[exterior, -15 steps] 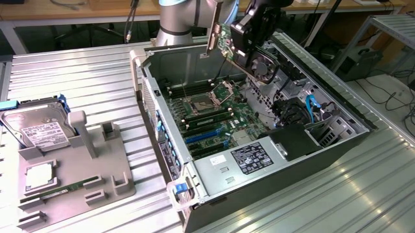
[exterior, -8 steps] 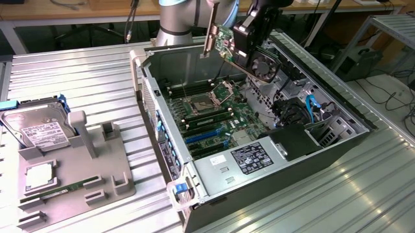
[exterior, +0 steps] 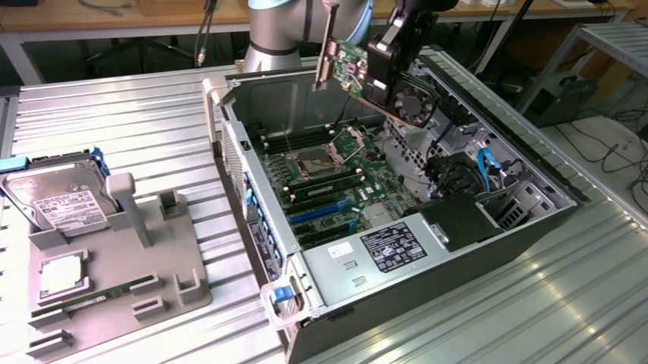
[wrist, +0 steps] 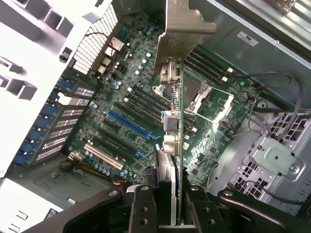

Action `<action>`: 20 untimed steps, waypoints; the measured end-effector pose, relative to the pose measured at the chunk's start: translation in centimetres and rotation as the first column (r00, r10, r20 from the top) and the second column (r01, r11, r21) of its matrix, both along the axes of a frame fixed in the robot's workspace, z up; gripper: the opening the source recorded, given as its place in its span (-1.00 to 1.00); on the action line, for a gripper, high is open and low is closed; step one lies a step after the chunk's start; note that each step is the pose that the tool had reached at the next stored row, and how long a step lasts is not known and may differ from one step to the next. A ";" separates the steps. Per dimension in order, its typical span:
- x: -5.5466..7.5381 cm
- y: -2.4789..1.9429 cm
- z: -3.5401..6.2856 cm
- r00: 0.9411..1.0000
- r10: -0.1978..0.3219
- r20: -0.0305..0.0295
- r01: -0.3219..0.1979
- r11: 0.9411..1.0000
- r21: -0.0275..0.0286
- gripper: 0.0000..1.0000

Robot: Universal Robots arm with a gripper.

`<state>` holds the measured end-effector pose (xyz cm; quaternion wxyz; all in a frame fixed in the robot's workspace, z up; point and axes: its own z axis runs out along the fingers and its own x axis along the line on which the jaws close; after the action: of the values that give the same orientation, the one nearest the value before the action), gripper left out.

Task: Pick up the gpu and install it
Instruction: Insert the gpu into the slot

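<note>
Misalignment is the worry — the claw (wrist: 170, 211) grips the gpu (exterior: 410, 98) tilted above the case (exterior: 552, 216); its bracket (wrist: 182, 29) could snag the wall (wrist: 97, 39), or its edge miss the blue slot (wrist: 131, 124).

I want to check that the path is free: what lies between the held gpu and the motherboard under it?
Nothing, only bare air. The tool holds the gpu above the motherboard; both views show this.

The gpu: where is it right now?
In the exterior view the gpu hangs clamped in the gripper above the open computer case, at the view's top centre.
</note>
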<state>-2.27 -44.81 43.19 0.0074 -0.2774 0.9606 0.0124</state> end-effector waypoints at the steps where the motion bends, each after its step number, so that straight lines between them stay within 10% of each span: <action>1: 0.0 0.00 0.00 1.000 0.009 0.000 -0.009 1.000 0.000 -0.44; 20: 0.0 0.00 0.00 0.976 0.219 0.000 -0.219 0.976 0.000 -0.44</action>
<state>-2.27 -44.81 43.20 0.0059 -0.3813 0.9243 0.0131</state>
